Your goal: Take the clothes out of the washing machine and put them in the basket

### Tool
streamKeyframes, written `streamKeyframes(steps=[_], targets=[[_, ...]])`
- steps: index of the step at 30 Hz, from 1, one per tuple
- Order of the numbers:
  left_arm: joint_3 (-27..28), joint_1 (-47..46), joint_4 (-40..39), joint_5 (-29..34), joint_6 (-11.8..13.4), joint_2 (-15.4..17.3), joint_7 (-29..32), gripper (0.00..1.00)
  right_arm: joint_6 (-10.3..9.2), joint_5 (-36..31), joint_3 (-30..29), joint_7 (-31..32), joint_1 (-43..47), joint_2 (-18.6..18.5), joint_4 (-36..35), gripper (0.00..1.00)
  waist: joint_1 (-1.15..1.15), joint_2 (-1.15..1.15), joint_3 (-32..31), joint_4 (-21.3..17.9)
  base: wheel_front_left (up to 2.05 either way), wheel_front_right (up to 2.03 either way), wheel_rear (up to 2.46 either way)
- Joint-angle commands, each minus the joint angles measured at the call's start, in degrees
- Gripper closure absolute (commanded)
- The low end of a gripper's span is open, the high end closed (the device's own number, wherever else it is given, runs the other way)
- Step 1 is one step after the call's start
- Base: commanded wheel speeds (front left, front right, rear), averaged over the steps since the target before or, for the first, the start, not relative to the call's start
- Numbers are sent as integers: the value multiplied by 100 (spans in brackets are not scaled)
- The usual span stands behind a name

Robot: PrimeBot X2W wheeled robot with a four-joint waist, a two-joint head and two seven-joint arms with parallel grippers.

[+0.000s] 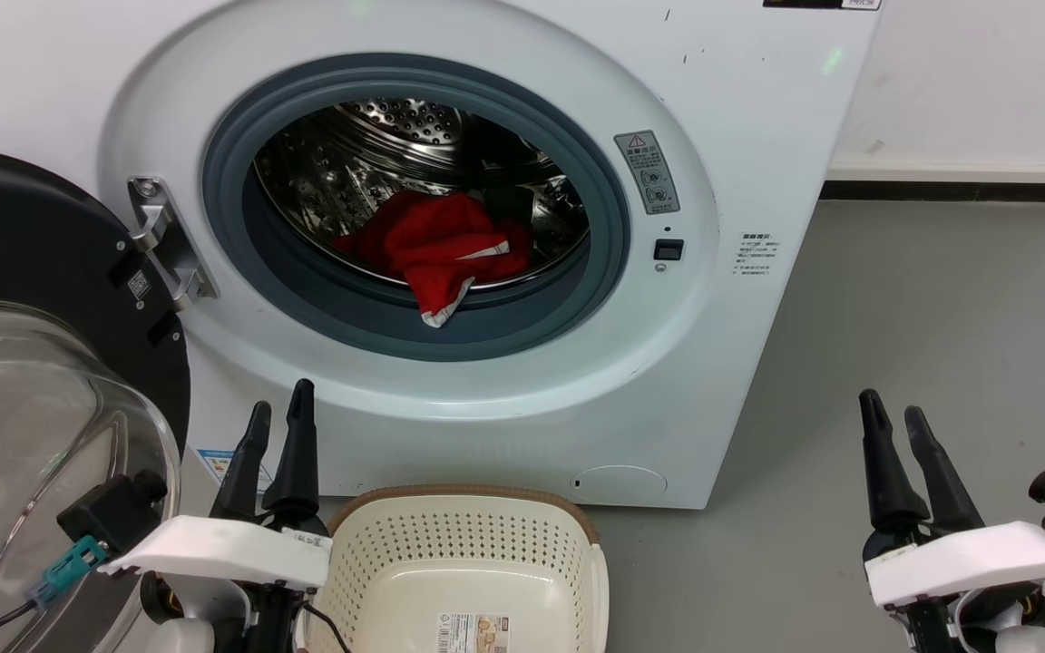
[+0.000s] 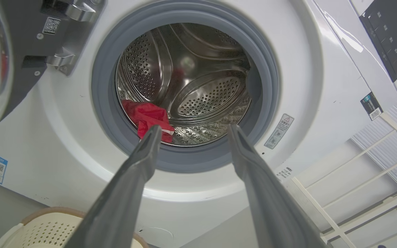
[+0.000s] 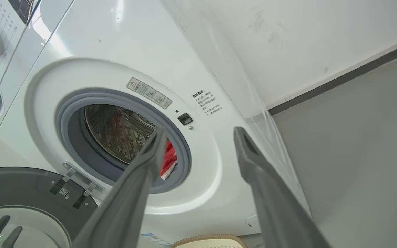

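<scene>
In the head view, we see the clothes (image 1: pixel 436 245) heaped at 6 o'clock in the drum (image 1: pixel 395 118) of the washing machine (image 1: pixel 740 381), with the basket (image 1: pixel 463 492) at the picture's 6 o'clock. In the left wrist view, the fingers of our left gripper (image 2: pixel 194 126) stand wide and empty with the red at their 9 o'clock, so we'd steer that way and pinch deep. In the right wrist view, our right gripper (image 3: pixel 200 130) is equally wide and empty.

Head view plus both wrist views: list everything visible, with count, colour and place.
washing machine: one, white, straight ahead
door: one, black rim, clear glass, swung open at left
clothes: one, red with pale trim, in the drum, a corner over the grey ring
basket: one, cream, brown rim, on the floor before the machine
floor: grey, right of the machine
left gripper: one, dark, open, lower left beside the basket
right gripper: one, dark, open, lower right
</scene>
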Motion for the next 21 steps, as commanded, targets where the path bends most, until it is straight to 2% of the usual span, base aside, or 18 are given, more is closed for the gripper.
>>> streamKeyframes(steps=[1, 8, 9, 21], targets=[[-26, -116, -109, 235, -2, 25, -63, 0, 1, -288, 20, -75, -7, -6, -45, 0, 0, 0, -2, 5, 0, 0, 0], [-89, -99, -139, 842, -2, 59, -177, 0, 1, -946, 12, -195, 14, -5, 36, 0, 0, 0, -7, 23, 0, 0, 0], [-128, -99, -126, 1087, -2, 76, -229, 0, 1, -1199, -3, -245, 24, -5, 65, 0, 0, 0, -9, 32, 0, 0, 0], [-211, -117, -24, 1983, 18, 125, -397, 0, 1, -2018, -50, -360, 52, -4, 253, 0, 0, 0, -13, 56, 0, 0, 0]])
